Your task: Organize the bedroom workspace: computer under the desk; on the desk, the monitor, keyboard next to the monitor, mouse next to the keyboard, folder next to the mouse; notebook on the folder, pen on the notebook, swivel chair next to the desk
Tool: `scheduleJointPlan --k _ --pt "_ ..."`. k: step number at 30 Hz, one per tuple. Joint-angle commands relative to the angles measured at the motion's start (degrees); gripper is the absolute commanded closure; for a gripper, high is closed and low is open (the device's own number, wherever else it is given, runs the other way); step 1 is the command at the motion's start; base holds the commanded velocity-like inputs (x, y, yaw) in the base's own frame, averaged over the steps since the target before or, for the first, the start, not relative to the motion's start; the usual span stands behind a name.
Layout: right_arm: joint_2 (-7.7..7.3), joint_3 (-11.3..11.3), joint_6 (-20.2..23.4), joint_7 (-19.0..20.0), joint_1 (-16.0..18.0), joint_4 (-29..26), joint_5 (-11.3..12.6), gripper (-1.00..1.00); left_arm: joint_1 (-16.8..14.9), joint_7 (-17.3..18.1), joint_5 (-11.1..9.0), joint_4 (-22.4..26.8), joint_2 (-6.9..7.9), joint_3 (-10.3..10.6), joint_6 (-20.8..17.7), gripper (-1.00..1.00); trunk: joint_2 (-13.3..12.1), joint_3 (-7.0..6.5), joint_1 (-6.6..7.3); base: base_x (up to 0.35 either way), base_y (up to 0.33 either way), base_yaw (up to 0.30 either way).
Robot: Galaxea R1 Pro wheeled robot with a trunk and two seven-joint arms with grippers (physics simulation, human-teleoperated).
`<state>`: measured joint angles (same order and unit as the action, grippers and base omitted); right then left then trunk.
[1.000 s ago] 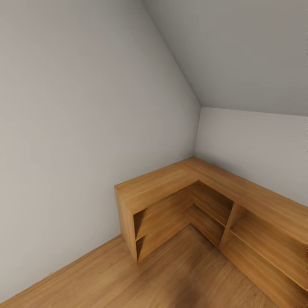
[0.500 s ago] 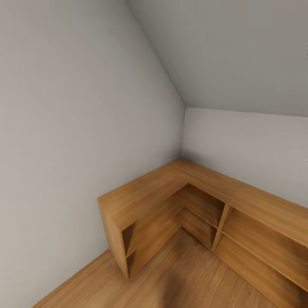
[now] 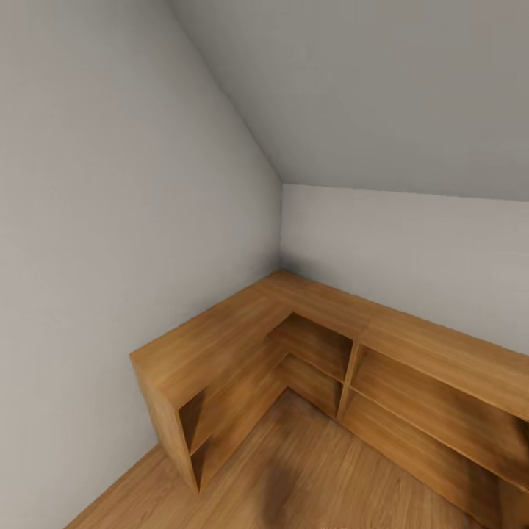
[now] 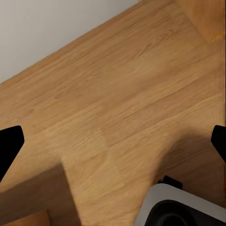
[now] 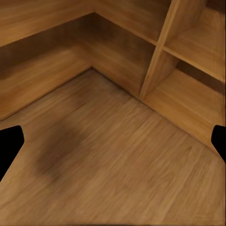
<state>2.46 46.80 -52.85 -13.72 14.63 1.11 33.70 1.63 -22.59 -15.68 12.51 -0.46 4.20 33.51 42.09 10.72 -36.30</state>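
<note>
I am in the bedroom, facing a corner where a pale grey wall meets the sloped ceiling. The desk, computer, monitor, keyboard, mouse, folder, notebook, pen and swivel chair are out of view. My left gripper hangs open over the light wood floor, its black fingertips spread wide with nothing between them. My right gripper is open too, above the floor in front of the wooden shelving, and holds nothing.
A low L-shaped wooden shelf unit with open compartments fills the corner and runs along the right wall; its compartments lie close ahead of the right gripper. Part of my grey base sits below the left gripper.
The head camera has swung to the right, so the shelf unit and wall corner sit further left in the picture. Nothing in the room itself has moved.
</note>
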Motion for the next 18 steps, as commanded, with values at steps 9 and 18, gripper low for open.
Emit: scheduleJointPlan --k 9,18 --pt "0.44 0.4 -0.1 -0.3 0.0 0.2 0.1 -1.00 0.0 0.3 -0.4 0.1 0.03 0.5 0.1 -1.00 0.1 0.07 -0.02 0.225 0.000 -0.300" --pt "0.52 0.4 -0.1 -0.3 0.0 0.2 0.1 -1.00 0.0 0.8 -0.4 0.1 0.01 0.5 0.1 -1.00 0.1 0.07 -0.02 0.319 0.000 -0.300"
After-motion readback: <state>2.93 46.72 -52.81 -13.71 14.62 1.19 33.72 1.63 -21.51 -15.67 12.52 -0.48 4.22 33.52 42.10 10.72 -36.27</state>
